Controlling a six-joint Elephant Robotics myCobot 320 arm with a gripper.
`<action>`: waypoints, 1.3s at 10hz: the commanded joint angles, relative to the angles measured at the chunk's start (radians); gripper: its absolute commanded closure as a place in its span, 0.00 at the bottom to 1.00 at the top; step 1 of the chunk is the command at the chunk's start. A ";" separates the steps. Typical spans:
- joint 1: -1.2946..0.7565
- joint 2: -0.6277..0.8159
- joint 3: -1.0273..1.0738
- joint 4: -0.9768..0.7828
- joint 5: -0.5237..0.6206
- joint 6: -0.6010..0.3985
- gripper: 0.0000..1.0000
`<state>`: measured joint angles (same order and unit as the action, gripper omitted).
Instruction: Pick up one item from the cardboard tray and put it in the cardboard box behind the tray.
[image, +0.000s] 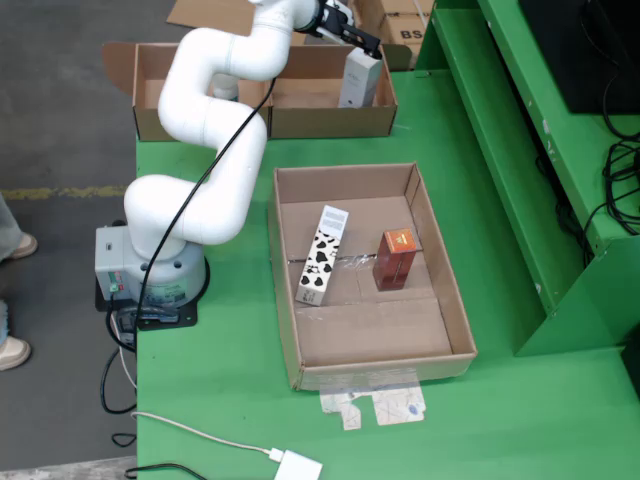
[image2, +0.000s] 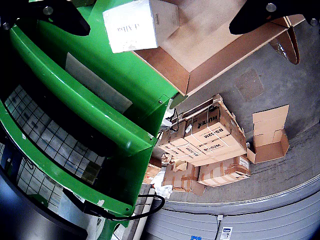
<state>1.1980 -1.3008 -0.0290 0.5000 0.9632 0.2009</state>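
In the standing view, the arm reaches to the far cardboard box (image: 330, 110) on the green counter (image: 230, 400), and the tool (image: 352, 42) is over the box's right compartment with a white carton (image: 360, 80) standing just below it; whether the fingers touch the carton I cannot tell here. A cow-patterned carton (image: 322, 256) and an orange-brown box (image: 396, 258) lie in the cardboard tray (image: 290, 300). In the riding view, the two black fingers (image2: 60, 15) stand wide apart, the white carton (image2: 140, 24) between them but apparently unclamped. The placing step looks finished or nearly so; next, the tool should lift clear without tipping the carton.
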 joint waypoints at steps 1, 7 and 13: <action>-0.004 0.025 0.029 0.012 -0.010 -0.009 0.00; -0.010 0.195 0.029 0.012 -0.010 -0.107 0.00; 0.052 0.344 0.029 0.012 -0.011 -0.125 0.00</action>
<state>1.2134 -1.0830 -0.0244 0.5016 0.9617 0.0920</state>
